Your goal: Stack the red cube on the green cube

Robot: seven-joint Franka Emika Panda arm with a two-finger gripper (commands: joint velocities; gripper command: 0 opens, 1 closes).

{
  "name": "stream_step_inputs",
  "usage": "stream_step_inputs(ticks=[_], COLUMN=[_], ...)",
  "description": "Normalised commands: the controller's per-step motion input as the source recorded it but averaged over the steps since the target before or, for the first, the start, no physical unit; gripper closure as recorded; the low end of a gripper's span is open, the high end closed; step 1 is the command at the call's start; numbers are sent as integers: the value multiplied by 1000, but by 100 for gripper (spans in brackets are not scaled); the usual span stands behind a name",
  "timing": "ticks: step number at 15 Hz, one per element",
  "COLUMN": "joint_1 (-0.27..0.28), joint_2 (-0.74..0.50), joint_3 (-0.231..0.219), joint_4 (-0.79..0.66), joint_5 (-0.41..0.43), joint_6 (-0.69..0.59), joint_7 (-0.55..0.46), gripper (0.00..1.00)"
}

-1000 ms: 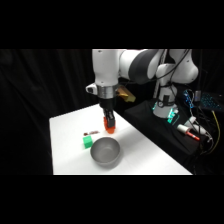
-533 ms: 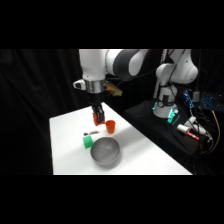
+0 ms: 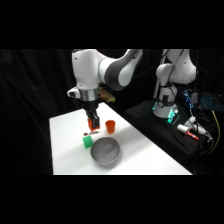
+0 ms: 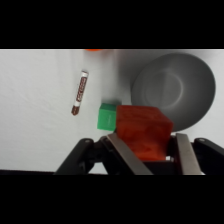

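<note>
Aloft, the small orange-red solid cube (image 4: 142, 132) sits clamped between the jaws of the white arm's gripper (image 4: 150, 150). It hangs well above the level of the small bright green cube (image 3: 88, 142), which rests on the white worktop (image 3: 65, 145) beside the grey metal bowl (image 3: 105, 151).

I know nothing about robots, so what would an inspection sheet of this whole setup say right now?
Surface: white table, no spills seen.
Job's things: red cube held between the gripper's fingers, above the table; green cube on the table beside the bowl, nothing on it yet.
Clutter: grey bowl; orange cup; small marker-like stick.
Gripper: gripper shut on the red cube.
Cables: wires at right, off the table.
Surroundings: dark backdrop; lit equipment at right.
</note>
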Motion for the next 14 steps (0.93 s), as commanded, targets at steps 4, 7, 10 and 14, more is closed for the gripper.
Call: stream_step_inputs(ticks=[4,7,10,14], joint_1=[-45,-52,-45,-35], joint_2=[269,275,246,214], joint_3=[-4,-15,-29,-29], joint_4=[271,294,301,294], joint_5=[55,58,44,41], joint_6=[133,112,81,56], joint_7=[-224,-216,-200,-185], gripper=[75,75,75,75])
